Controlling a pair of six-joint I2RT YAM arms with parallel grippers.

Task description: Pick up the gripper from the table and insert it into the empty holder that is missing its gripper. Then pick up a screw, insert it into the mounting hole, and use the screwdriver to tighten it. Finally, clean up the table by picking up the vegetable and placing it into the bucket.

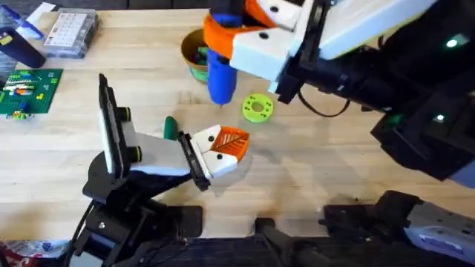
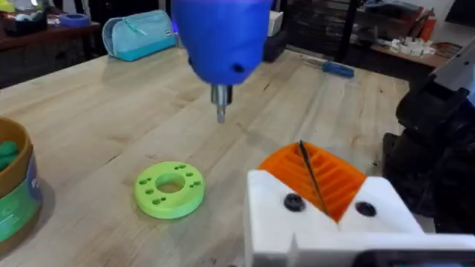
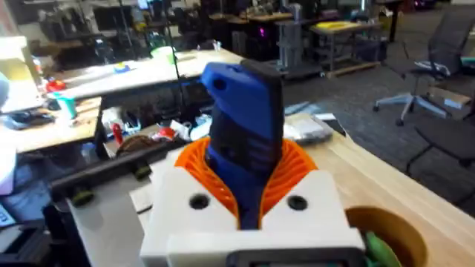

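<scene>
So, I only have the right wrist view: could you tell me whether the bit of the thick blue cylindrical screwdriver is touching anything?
Observer: No; in the left wrist view its thin metal bit hangs above the bare wooden table.
Operator: Thanks; where is the flat yellow-green disc with holes?
Observer: Overhead, it lies on the table beside the bit, apart from it.
Operator: And the small dark-green vegetable?
Observer: On the table, close beside the white boxy holder.

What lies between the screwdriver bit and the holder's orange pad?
Bare wood between the screwdriver bit and the holder in the left wrist view; the green disc sits aside.
</scene>
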